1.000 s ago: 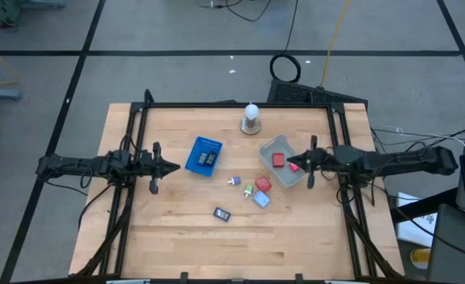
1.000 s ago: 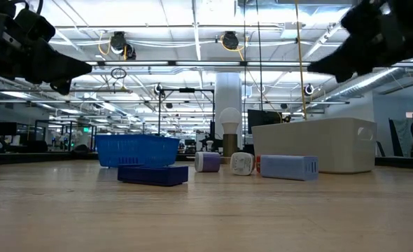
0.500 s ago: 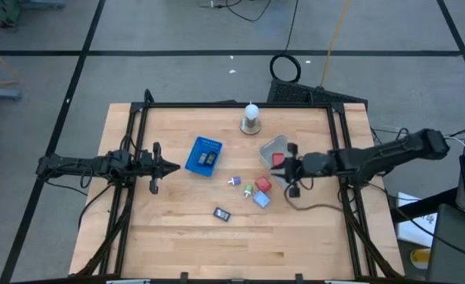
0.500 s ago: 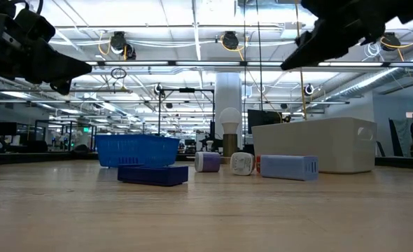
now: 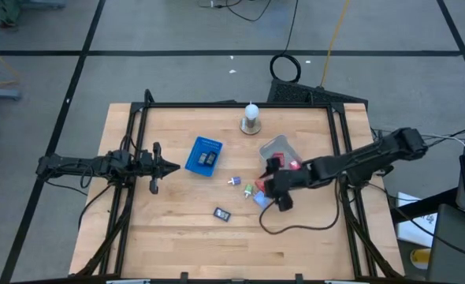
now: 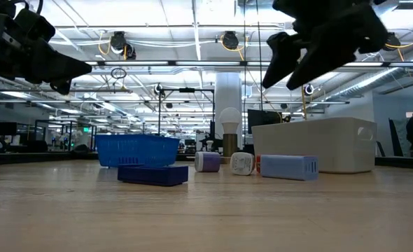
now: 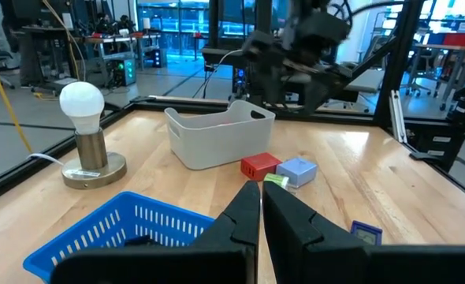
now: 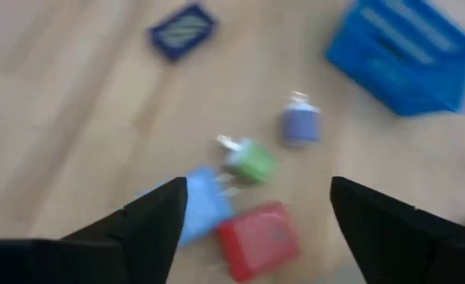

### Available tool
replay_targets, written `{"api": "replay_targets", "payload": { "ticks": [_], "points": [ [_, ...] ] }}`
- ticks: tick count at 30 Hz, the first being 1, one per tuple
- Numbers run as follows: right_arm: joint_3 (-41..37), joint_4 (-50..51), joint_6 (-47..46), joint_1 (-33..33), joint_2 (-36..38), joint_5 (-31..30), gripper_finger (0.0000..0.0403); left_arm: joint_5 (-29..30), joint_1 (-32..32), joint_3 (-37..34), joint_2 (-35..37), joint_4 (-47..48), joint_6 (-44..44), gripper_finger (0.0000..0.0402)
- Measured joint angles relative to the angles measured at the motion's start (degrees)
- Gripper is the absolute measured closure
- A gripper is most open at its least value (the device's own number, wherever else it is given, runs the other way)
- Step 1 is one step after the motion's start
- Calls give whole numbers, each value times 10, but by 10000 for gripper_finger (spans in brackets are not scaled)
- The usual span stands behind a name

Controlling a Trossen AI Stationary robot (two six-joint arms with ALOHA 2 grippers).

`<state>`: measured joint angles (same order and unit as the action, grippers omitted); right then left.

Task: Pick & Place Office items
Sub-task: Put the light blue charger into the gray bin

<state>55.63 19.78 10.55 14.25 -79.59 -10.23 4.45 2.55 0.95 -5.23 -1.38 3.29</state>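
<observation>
Several loose office items lie mid-table: a red block [image 8: 258, 230], a light blue block [image 8: 202, 207], a green bit [image 8: 249, 160], a purple-white bit [image 8: 299, 125] and a dark rectangle [image 5: 221, 214]. My right gripper [image 5: 273, 184] hangs open above the red and blue blocks, its fingers [image 8: 142, 229] either side of them and clear. The blue mesh basket [image 5: 204, 155] holds dark pieces. The grey tray [image 5: 273, 147] holds a red piece [image 5: 294, 166]. My left gripper [image 5: 166, 167] waits shut at the table's left, raised above the wood.
A white bulb on a round base [image 5: 251, 119] stands at the far edge, behind the tray. A black frame [image 5: 236, 104] borders the table. My right arm [image 5: 351, 162] crosses over the tray's near right part. Bare wood lies toward the near edge.
My right gripper has left its place over the grey tray and gone toward the table's left and near edge, over the loose blocks, tipping downward. Its fingers have opened wide. The loose items on the table have stayed where they were.
</observation>
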Motion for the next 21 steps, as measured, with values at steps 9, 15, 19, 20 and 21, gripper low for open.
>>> {"api": "replay_targets", "payload": {
  "ticks": [9,15,19,20,21],
  "points": [
    [0,-50,24,20,-89,90,63,-30,0,0,0,10,-2,380],
    [0,-46,41,18,-129,90,62,-30,0,0,0,10,-2,380],
    [0,-52,62,9,-144,88,62,-30,0,0,0,10,-2,380],
    [0,-49,71,7,-147,88,62,-30,0,0,0,11,-2,380],
    [0,-49,75,4,-149,88,62,-30,0,0,0,10,-2,380]
  ]
}}
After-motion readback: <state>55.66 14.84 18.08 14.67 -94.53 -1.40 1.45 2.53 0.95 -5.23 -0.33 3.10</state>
